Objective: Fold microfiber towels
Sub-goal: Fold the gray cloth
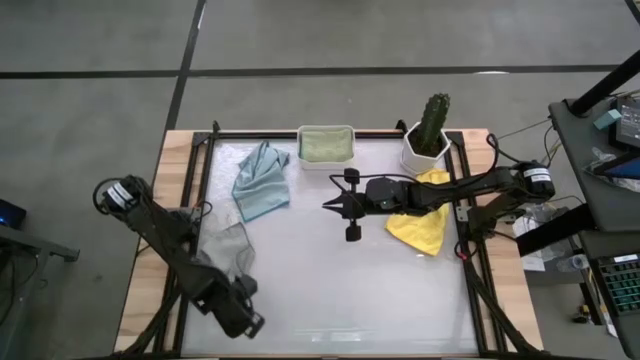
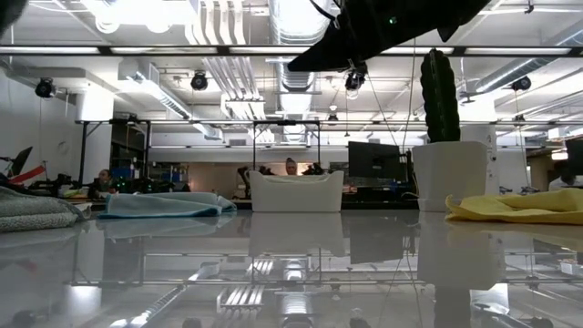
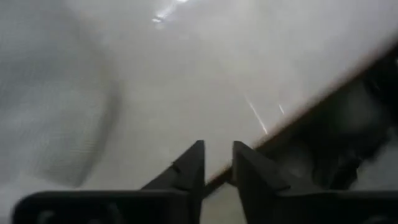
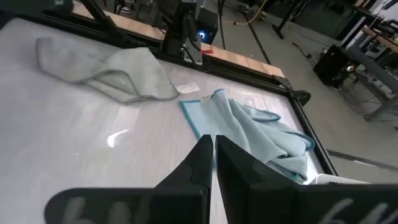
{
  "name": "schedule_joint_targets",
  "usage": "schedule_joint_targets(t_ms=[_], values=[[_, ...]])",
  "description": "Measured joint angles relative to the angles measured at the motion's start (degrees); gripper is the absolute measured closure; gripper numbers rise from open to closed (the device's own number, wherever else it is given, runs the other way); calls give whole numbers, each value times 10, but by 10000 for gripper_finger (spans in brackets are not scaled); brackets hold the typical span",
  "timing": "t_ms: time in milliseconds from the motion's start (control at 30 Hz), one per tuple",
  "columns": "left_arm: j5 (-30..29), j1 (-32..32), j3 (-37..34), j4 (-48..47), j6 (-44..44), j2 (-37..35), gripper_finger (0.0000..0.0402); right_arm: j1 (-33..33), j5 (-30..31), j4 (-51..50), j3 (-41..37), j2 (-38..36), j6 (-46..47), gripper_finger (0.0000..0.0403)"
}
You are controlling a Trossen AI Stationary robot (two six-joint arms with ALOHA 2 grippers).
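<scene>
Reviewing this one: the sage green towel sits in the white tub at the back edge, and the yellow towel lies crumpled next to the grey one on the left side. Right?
Not quite. The sage green towel is in the white tub, but the yellow towel lies on the right side, near the potted cactus and under the right arm. The grey towel is across the table on the left. The high view shows this.

You have a glossy white tabletop (image 1: 330, 290) framed by black metal rails and a pale wooden border. At its far edge sits a white rectangular plastic tub (image 1: 326, 146). Just beside it, toward the far right corner, a tall green cactus (image 1: 433, 122) stands upright in a white faceted pot (image 1: 425, 153). Beyond the tabletop you see monitors and ceiling ducts.
</scene>
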Motion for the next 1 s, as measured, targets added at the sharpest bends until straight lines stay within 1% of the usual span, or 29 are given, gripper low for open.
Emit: schedule_joint_targets(t_ms=[67,133,233,333,433,767,867,1000], values=[[-10,-15,0,-4,48,3,294,0,0,1,0,0,-2,390],[-8,-29,-2,-44,98,7,266,0,0,2,0,0,-9,390],[-5,-49,-3,-97,119,14,238,0,0,6,0,0,-13,390],[-5,-58,-5,-141,120,23,225,0,0,5,0,0,-12,390],[-11,-57,-5,-160,120,40,222,0,0,5,0,0,-11,390],[-4,-55,-9,-157,105,113,224,0,0,5,0,0,-5,390],[0,-55,-7,-152,113,118,238,0,0,5,0,0,-4,390],[1,-55,-9,-140,120,105,267,0,0,5,0,0,-4,390]])
